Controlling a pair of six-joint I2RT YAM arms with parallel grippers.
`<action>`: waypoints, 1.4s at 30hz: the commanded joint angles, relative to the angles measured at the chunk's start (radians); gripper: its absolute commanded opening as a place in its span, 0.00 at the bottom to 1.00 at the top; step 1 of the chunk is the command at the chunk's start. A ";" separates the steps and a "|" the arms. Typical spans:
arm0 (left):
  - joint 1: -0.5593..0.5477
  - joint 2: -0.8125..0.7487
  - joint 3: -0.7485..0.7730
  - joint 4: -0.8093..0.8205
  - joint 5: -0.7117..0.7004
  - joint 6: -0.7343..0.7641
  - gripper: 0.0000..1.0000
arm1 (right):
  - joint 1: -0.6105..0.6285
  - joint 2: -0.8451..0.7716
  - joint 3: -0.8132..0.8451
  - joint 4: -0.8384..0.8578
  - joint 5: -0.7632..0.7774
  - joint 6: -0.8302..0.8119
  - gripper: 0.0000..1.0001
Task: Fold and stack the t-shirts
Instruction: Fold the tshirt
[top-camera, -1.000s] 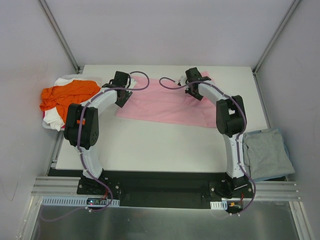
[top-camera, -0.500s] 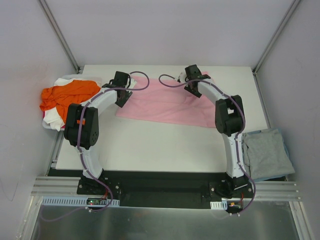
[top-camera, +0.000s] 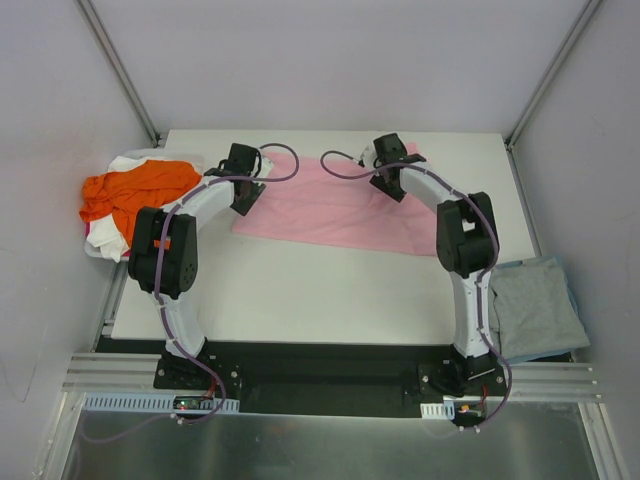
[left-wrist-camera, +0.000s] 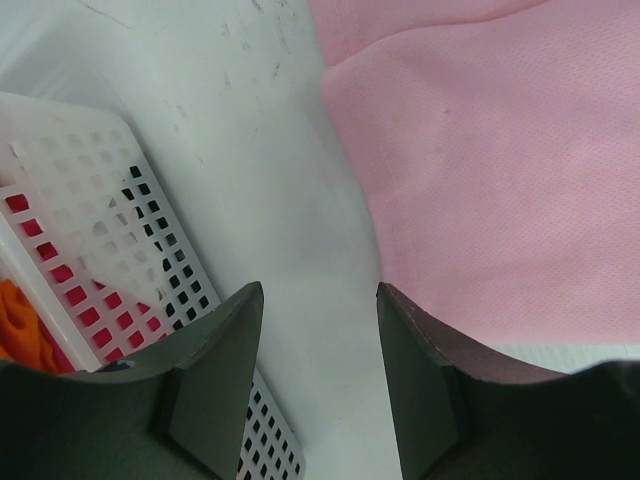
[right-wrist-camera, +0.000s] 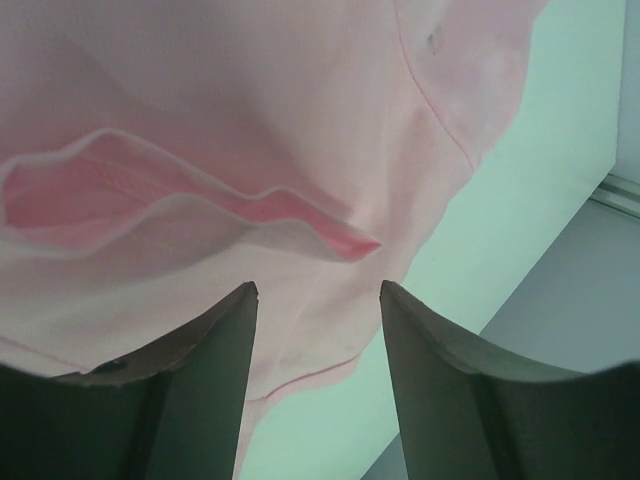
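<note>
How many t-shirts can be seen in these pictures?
4: pink one spread in the middle; orange one over white one, far left; grey one, far right. More may hide beneath.

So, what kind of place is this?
Probably a robot test cell in a lab, not a home: a white table boxed in by plain panels, the left arm and right arm bolted by a metal rail, and a pink shirt spread out.

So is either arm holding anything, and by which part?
Nothing is held: left fingers open beside the pink t-shirt, right fingers open above it, both gaps empty.
</note>
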 joint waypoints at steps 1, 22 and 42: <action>0.000 -0.028 0.035 0.010 0.041 -0.024 0.49 | -0.004 -0.192 -0.037 0.031 -0.016 0.062 0.59; -0.042 -0.019 0.133 -0.065 0.324 -0.004 0.73 | 0.011 -0.267 -0.028 -0.391 -0.246 0.141 0.84; 0.006 0.165 0.258 -0.165 0.385 -0.047 0.99 | -0.041 -0.138 -0.053 -0.470 -0.447 0.190 0.97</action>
